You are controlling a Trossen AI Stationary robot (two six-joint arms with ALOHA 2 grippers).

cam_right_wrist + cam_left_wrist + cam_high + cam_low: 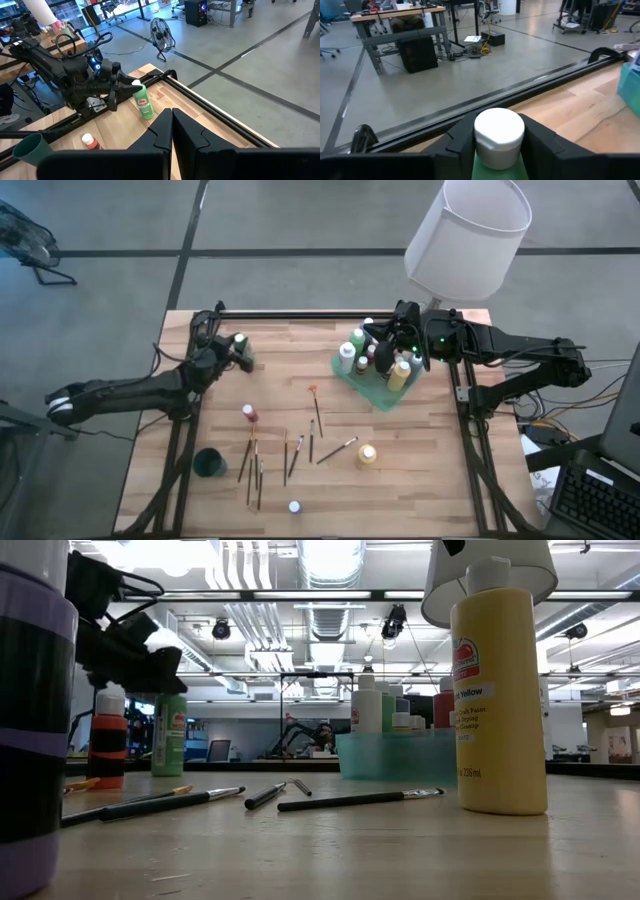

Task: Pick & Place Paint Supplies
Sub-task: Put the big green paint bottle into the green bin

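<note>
Green paint bottle [241, 344]: upright, far left of tabletop [300, 380], left claw [237, 352] closed around it beneath white cap. Right claw [388, 340]: shut, empty, above tray [372, 392] of bottles. Brushes [290, 455] lie mid-tabletop

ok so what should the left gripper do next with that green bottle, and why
Probably finish closing, then lift. The left gripper has its fingers on both sides of the green paint bottle, which stands upright near the table's far-left edge, apart from the green tray holding other bottles.
</note>
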